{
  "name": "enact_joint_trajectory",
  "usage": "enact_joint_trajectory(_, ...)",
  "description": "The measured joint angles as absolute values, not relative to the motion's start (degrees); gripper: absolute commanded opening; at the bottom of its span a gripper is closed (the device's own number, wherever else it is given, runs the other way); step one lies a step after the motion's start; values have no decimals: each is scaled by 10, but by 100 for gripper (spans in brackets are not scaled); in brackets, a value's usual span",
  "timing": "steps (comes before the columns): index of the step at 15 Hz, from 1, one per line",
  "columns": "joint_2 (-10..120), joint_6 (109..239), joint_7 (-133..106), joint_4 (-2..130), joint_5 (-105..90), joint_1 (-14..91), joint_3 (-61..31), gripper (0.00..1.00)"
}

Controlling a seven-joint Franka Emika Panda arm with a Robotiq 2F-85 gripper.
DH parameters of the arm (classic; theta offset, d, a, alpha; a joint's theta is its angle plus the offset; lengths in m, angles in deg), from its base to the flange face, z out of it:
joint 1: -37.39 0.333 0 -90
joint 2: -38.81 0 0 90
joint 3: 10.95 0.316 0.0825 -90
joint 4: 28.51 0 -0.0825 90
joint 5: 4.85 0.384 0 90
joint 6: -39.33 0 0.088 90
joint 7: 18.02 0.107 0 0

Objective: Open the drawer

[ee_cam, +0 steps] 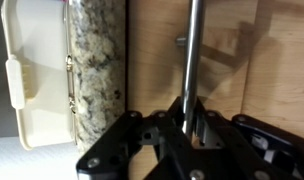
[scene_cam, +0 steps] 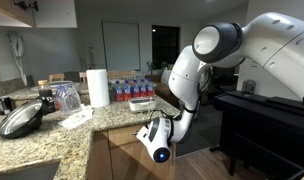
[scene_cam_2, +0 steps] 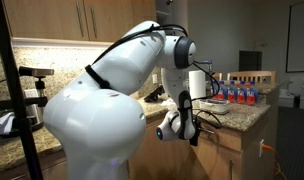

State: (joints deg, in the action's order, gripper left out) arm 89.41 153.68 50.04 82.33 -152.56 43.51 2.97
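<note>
Closest to the wrist camera, the end effector [ee_cam: 190, 118] is seen clamped narrow around the silver bar handle [ee_cam: 192, 50] of the drawer [ee_cam: 152, 70]. The drawer's light-wood front lies just under the edge of the granite surface [ee_cam: 95, 60]. The drawer is still fully shut. Judgement: the pull is best made straight out from the front and level, with the grip held firm on the bar. A sideways or downward drag is likely to bind the slides or let the bar slip from the fingers.
</note>
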Motion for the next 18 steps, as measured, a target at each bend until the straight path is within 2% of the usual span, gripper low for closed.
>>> enact_joint_trajectory(18, 883, 1457, 538, 889, -1536, 448, 34, 8)
